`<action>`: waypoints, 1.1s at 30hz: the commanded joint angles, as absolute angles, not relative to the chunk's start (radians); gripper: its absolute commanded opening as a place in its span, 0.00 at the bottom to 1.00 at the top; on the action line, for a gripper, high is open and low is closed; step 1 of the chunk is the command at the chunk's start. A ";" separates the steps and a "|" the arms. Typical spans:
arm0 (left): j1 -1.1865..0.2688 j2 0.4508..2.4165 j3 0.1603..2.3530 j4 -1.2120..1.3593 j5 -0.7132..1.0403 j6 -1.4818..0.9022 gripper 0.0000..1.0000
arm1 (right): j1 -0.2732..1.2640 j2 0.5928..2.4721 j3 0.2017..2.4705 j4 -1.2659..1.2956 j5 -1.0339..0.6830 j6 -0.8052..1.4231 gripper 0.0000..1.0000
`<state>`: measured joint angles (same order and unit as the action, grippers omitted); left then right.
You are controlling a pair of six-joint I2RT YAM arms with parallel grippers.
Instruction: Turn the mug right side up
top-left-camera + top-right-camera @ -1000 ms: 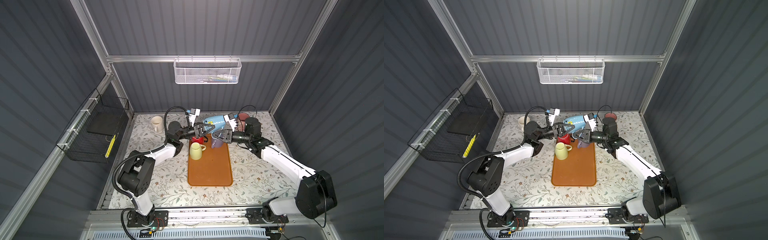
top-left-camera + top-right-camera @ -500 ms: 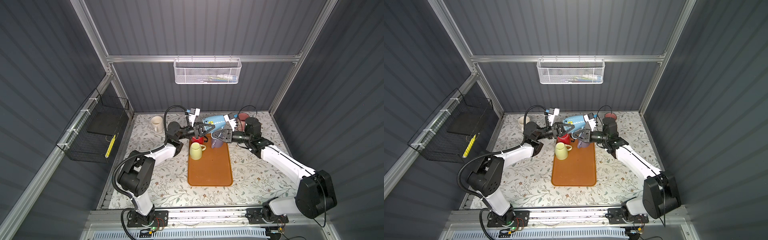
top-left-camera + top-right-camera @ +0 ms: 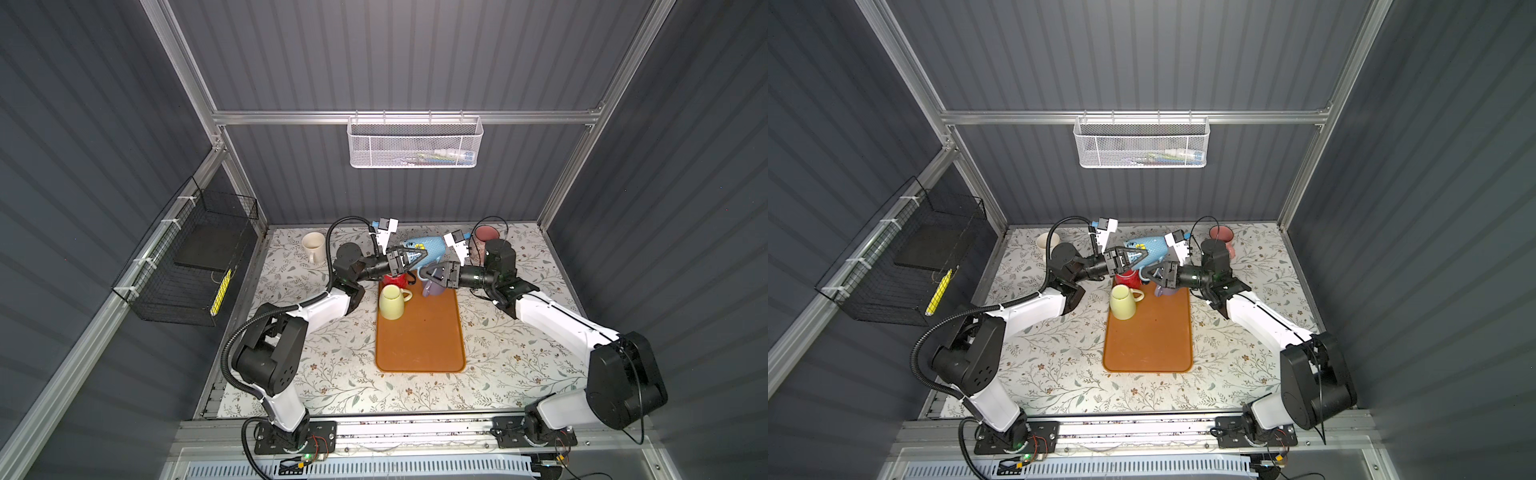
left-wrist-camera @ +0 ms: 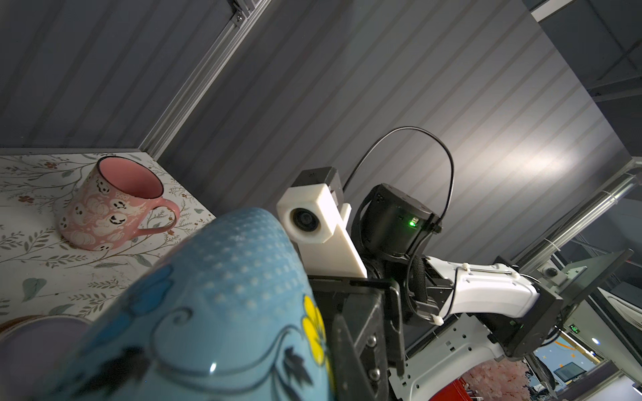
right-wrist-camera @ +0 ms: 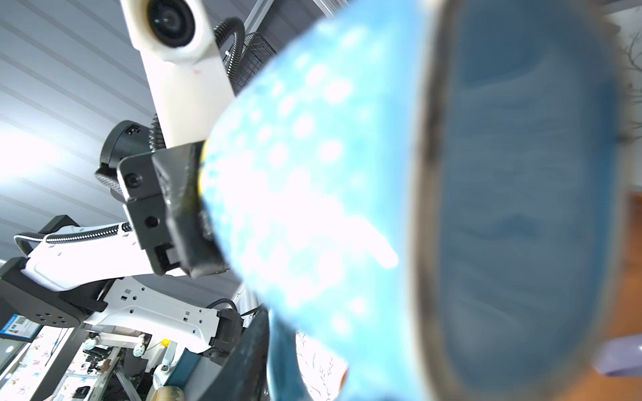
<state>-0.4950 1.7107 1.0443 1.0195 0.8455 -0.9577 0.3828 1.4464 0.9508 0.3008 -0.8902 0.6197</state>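
A light blue mug [image 3: 424, 249] [image 3: 1152, 249] with yellow flowers hangs on its side above the far end of the orange tray [image 3: 419, 340]. Its mouth faces left. My left gripper [image 3: 409, 262] [image 3: 1131, 258] is shut on its rim end; one finger [image 4: 351, 350] presses the flowered wall [image 4: 215, 295], and the same finger shows as a dark block [image 5: 184, 208] in the right wrist view. My right gripper [image 3: 434, 274] [image 3: 1156, 276] sits at the mug's handle, just under the body. One of its fingers [image 5: 239, 357] lies against the handle; the other is hidden behind the mug [image 5: 312, 191].
On the tray stand a pale yellow mug [image 3: 392, 301], a red mug [image 3: 395, 279] under the left gripper and a purple mug [image 3: 434, 286] under the right one. A cream mug [image 3: 313, 247] and a pink mug [image 3: 484, 239] stand at the back. A black wire basket [image 3: 191, 257] hangs left.
Both arms and the blue mug stay almost where they were. No clear movement shows in the top views.
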 commanded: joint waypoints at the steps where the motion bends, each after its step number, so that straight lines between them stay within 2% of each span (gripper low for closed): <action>1: -0.462 1.640 1.042 0.968 0.829 -0.890 0.00 | 0.379 1.437 0.939 0.335 -0.890 0.594 0.43; 15: -0.433 1.506 1.277 0.000 0.658 -0.323 0.00 | 0.359 1.437 0.928 0.278 -0.874 0.559 0.44; 24: -0.393 1.552 1.502 -0.392 0.518 -0.119 0.00 | 0.357 1.428 0.908 0.255 -0.857 0.541 0.44; 33: -0.353 1.676 1.694 -0.652 0.383 0.014 0.00 | 0.356 1.420 0.901 0.190 -0.838 0.488 0.44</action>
